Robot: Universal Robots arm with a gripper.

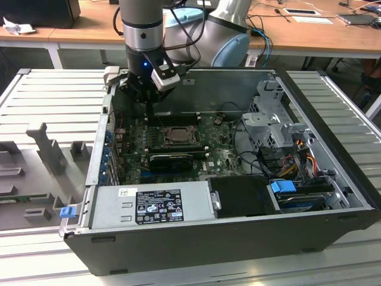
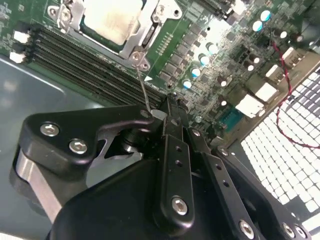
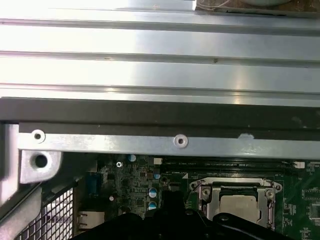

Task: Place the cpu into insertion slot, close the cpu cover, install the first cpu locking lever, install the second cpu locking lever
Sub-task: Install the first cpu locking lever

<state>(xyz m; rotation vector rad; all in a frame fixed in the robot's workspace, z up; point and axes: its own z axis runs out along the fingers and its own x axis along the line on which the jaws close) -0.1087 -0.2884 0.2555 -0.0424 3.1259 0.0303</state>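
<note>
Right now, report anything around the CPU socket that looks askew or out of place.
One thing stands out: a thin locking lever sticks out from a corner of the cpu cover, reaching to the tool rather than lying latched along the socket. The cpu sits flat inside the cover's window. No damage or loose parts show.

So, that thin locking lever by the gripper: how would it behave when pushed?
The locking lever is a thin bare wire rod, so probably springy, flexing under side load. Smooth and narrow, it may slip off the gripper. One end seems anchored at the cpu cover corner, so it should pivot rather than slide free.
</note>
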